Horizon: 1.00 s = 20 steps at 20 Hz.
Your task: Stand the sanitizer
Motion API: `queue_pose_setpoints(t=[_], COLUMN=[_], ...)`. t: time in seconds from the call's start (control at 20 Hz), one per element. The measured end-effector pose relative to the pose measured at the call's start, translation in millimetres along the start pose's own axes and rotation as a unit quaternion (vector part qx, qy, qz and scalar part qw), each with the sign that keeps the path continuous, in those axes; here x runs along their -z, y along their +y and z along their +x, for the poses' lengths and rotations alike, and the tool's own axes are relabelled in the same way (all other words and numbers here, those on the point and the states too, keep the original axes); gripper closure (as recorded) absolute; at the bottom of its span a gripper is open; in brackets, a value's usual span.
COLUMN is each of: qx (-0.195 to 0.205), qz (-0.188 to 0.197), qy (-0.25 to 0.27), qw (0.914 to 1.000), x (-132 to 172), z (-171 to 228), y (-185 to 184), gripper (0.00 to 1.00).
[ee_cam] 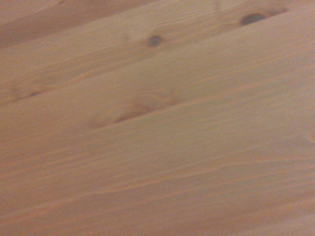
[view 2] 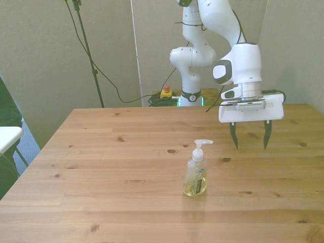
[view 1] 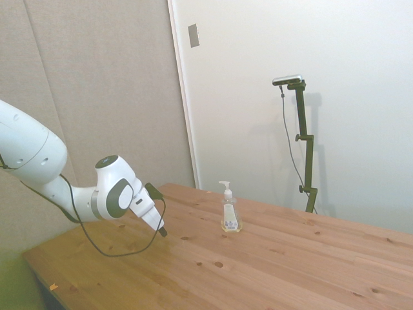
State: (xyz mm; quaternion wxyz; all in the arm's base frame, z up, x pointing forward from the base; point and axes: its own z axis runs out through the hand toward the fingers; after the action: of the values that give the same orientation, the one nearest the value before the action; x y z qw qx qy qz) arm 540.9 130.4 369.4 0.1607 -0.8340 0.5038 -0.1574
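The sanitizer [view 2: 195, 174] is a small clear pump bottle with yellowish liquid and a white nozzle. It stands upright on the wooden table [view 2: 101, 192], and it also shows in the side view as the sanitizer [view 1: 230, 208] near the table's middle. My gripper [view 2: 250, 137] hangs above the table, behind the bottle and toward the front view's right, clear of it. Its two dark fingers are spread apart with nothing between them. In the side view the gripper [view 1: 161, 229] sits well left of the bottle. The wrist view holds only bare wood grain.
A white object [view 2: 7, 137] juts in at the front view's left edge, beside the table. Cables and a small red-and-yellow box [view 2: 165, 92] lie behind the table's far edge, near the robot's base.
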Motion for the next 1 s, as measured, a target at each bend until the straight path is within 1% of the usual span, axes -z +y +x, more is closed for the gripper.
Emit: queue_pose_setpoints(t=[0.1,0.15,0.2,0.3,0.4,0.5,0.55,0.6,0.7,0.85,1.0], qx=[0.011,0.014,0.016,0.020,0.025,0.031,0.032,0.031,0.038,0.052,0.049], qz=[-0.011,-0.017,-0.023,-0.037,-0.045,-0.054,-0.061,-0.066,-0.072,-0.090,-0.111], qy=[-0.035,-0.050,-0.064,-0.091,-0.115,-0.128,-0.133,-0.137,-0.144,-0.152,-0.161], qw=[0.9993,0.9985,0.9975,0.9950,0.9920,0.9898,0.9887,0.9878,0.9863,0.9828,0.9794], x=[23,37,52,85,122,152,162,168,173,173,173], z=[4,14,27,61,90,110,114,113,102,87,80], y=[-30,-40,-46,-45,-28,8,28,44,64,81,91], gripper=[0.00,0.00,0.00,0.00,0.00,0.00,0.00,0.00,0.00,0.00,0.00])
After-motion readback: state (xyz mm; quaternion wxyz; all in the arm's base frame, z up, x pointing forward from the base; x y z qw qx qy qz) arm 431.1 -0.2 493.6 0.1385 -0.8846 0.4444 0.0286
